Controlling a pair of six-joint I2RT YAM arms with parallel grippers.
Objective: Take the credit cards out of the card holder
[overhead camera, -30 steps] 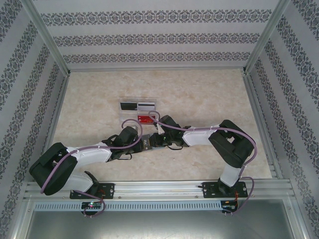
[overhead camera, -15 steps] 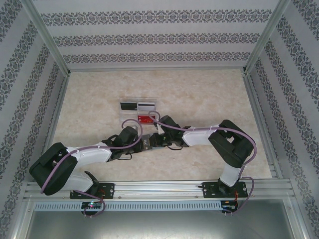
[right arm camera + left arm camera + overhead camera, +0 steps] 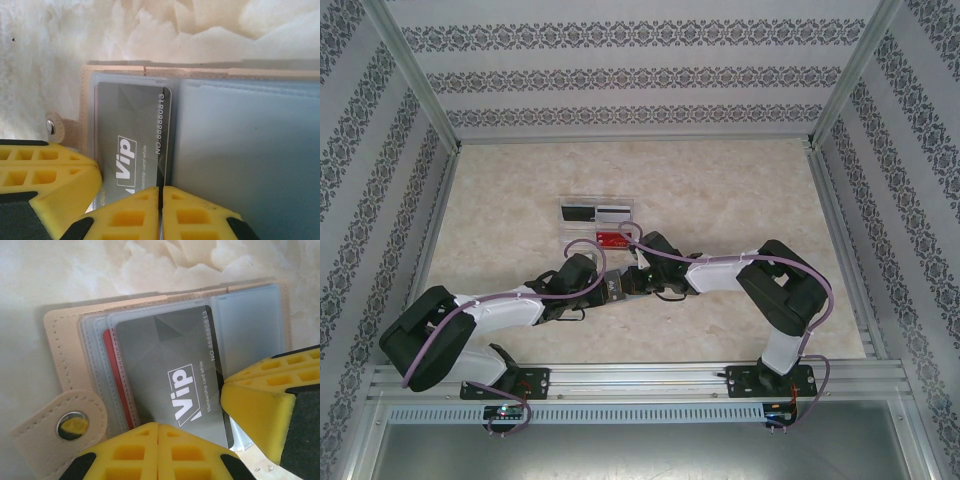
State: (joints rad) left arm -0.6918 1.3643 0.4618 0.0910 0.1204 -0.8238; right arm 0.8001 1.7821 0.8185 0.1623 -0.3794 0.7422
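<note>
Hardly anything has shifted: from above, the left arm (image 3: 500,312) and right arm (image 3: 720,272) stay hunched nose to nose mid-table. Left wrist view: the card holder (image 3: 55,335) lies open, grey VIP card (image 3: 165,365) not yet out of its sleeve, left gripper (image 3: 158,426) clenched over its lower edge. Right wrist view: right gripper (image 3: 159,189) clenched likewise; extraction looks stalled.

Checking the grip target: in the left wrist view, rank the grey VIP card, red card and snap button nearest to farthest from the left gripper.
1. grey VIP card, meeting the left gripper at its fingertips.
2. red card, strip just left of it.
3. snap button, far lower left.
</note>
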